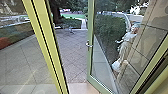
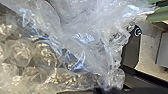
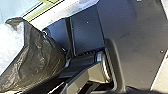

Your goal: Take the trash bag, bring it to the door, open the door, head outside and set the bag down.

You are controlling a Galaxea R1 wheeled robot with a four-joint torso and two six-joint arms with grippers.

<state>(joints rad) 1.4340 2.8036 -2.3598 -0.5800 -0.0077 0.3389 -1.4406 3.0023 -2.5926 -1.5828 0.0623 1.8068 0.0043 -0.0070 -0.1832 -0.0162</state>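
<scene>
Apparently at going-out step: door (image 1: 90, 30) ajar, bag (image 2: 82, 47) close at left wrist. Either claw's state: can't tell. Next move wants slow drive through gap onto yard (image 1: 72, 55), bag clear of frame (image 1: 52, 45).

Robot body, right wrist view: wide dark plate (image 3: 137, 42), smooth-faced, with small round fittings near its edges. Jointed bar (image 3: 82, 63), just beside the plate, carries a pale ring (image 3: 106, 68) close to the plate's raised rim; an angular grey member (image 3: 91, 75) meets it there. Left wrist view: dark body part (image 2: 131, 51) bearing a round fitting (image 2: 137, 31) (bluish at centre), with a black bar (image 2: 147, 78) near; their placing against the plate cannot be established.
</scene>
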